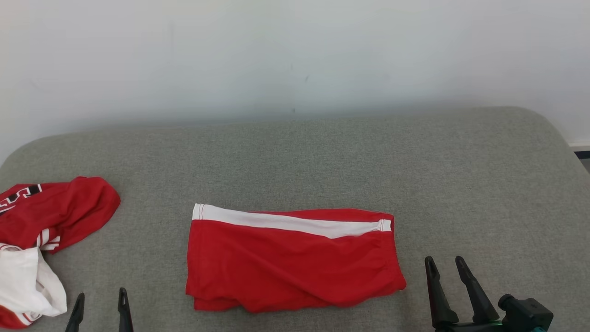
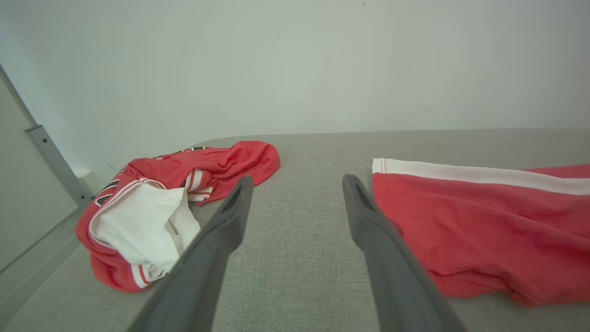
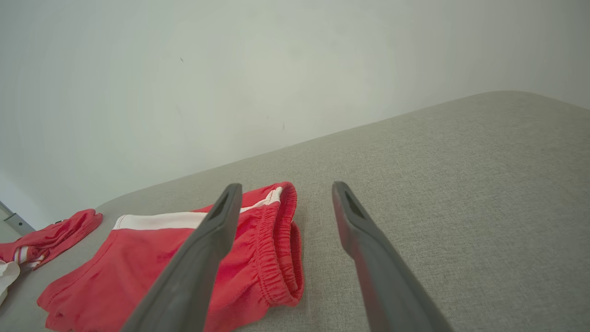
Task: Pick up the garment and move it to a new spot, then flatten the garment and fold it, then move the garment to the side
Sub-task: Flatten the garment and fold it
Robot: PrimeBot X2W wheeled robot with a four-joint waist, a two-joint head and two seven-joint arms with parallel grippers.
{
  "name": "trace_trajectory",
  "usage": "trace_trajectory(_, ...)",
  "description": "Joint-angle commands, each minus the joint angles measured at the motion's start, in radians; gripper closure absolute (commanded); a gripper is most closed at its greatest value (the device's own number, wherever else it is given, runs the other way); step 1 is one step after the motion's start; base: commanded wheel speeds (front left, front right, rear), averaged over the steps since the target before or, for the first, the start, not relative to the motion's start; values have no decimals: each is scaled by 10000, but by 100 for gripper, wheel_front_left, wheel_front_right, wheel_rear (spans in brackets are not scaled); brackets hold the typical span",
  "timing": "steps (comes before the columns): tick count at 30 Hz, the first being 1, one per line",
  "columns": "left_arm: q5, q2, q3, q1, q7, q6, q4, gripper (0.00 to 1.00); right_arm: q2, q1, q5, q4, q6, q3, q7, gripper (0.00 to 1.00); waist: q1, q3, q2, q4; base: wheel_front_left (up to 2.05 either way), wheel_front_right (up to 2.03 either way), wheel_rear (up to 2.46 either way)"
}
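The folded red shorts point(image 1: 295, 263) are lying on the table point(image 1: 322, 157) between the left claw point(image 1: 100, 297) and the right claw point(image 1: 445, 265), both standing apart and empty, so moving them aside is calling for each claw pinching all layers at once, keeping the fold from slipping open.

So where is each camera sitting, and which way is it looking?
Head: up high, looking down at the folded red shorts; left gripper and right gripper at the bottom.
Left wrist: low, looking along its fingers toward the crumpled red jersey.
Right wrist: low, along its fingers past the shorts' waistband.
All three share the shorts.
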Motion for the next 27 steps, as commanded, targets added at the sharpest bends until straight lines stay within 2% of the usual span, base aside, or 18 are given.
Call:
trace_trajectory(1,116,-50,64,79,-30,-7,-11,0,62,41,-93,25,-24,-27,-3,0,0,-7,0,17,0,0,0)
trace_trajectory(15,735,-892,744,68,-31,-644,-68,0,109,-648,-488,1265,-24,17,-3,0,0,-34,0,235,0,0,0)
trace_trajectory(19,858,-1065,687,-149,-31,-814,-11,0,56,-1470,-631,2259,-24,226,74,0,0,21,0,439,0,0,0)
trace_trajectory(27,1128,-1328,497,-609,-31,-1141,165,0,103,-3387,-860,5138,-24,227,646,0,0,370,0,1073,0,0,0)
